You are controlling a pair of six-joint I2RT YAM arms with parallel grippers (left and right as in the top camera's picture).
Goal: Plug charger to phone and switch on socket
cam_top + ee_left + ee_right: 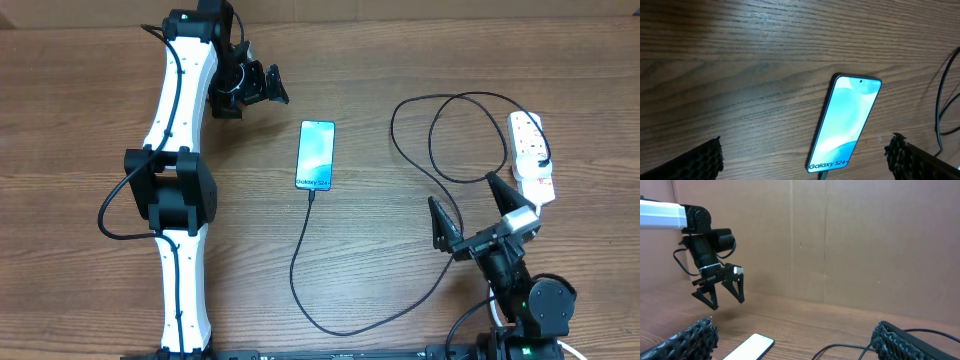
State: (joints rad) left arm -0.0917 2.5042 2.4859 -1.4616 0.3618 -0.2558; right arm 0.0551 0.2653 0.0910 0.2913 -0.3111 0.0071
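The phone (315, 155) lies flat mid-table, its cyan screen up, also in the left wrist view (845, 125) and the right wrist view (747, 347). The thin black charger (300, 270) meets the phone's bottom edge, loops along the front of the table and runs back to the white socket (532, 155) at the right. My left gripper (262, 88) hangs open left of and beyond the phone, holding nothing (805, 160). Open and empty too, my right gripper (468, 200) sits just left of the socket's near end, over the cable (795, 340).
A brown cardboard wall (840, 240) stands behind the wooden table (400, 300). The socket's thick white cord (575, 350) leaves at the front right. The left arm (180, 190) stretches along the table's left side.
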